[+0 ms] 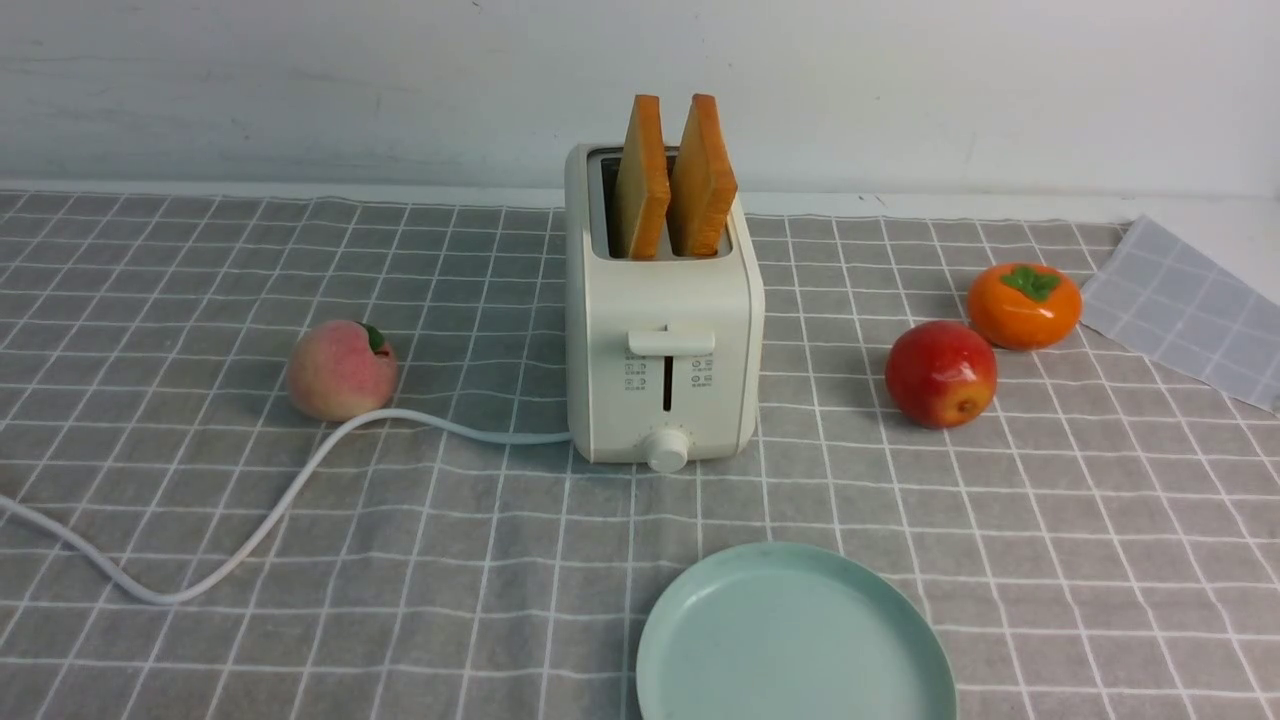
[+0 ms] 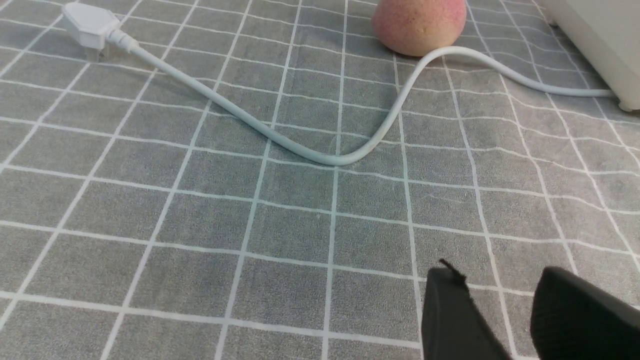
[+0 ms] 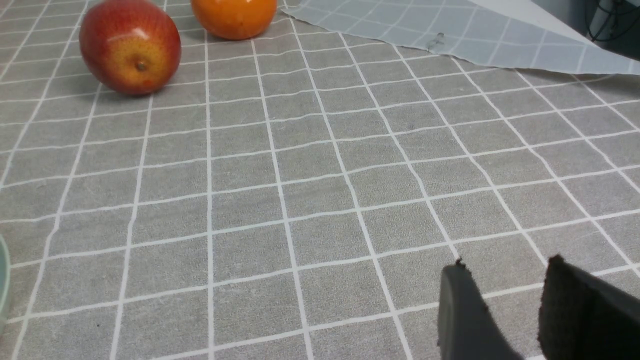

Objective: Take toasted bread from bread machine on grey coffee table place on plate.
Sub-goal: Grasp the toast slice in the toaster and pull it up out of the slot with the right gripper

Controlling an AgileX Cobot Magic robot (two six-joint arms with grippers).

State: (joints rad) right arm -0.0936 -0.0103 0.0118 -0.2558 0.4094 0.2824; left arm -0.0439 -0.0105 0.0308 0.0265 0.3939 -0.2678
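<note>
While the left slice (image 1: pixel 640 180) and the right slice (image 1: pixel 703 175) of toast both stand upright in the slots of the toaster (image 1: pixel 660 350), leaning slightly and well clear of its top, no part of the task is judged complete. The plate (image 1: pixel 795 640) lies bare on the table (image 1: pixel 1000 520), in front of the toaster and a little to its right, apart from it. Both slices remain to be lifted out and laid on the plate.

The left gripper (image 2: pixel 500 285) hangs low over the cloth with its jaws apart and nothing between them. The right gripper (image 3: pixel 506 272) is in the same condition: jaws parted, empty, over bare cloth.

Only the front view shows the toast, the slots and the whole plate. Neither arm appears in it, so the grippers are known from the wrist views alone. The left wrist view adds the plug (image 2: pixel 87 25) lying loose at the end of the cord (image 2: pixel 320 155), which curves past the peach (image 2: pixel 417 25) to a corner of the toaster. The right wrist view gives a closer look at the apple (image 3: pixel 130 47), the persimmon (image 3: pixel 234 17) and the turned-back cloth corner (image 3: pixel 450 35), with only a sliver of the plate's rim at its edge.
</note>
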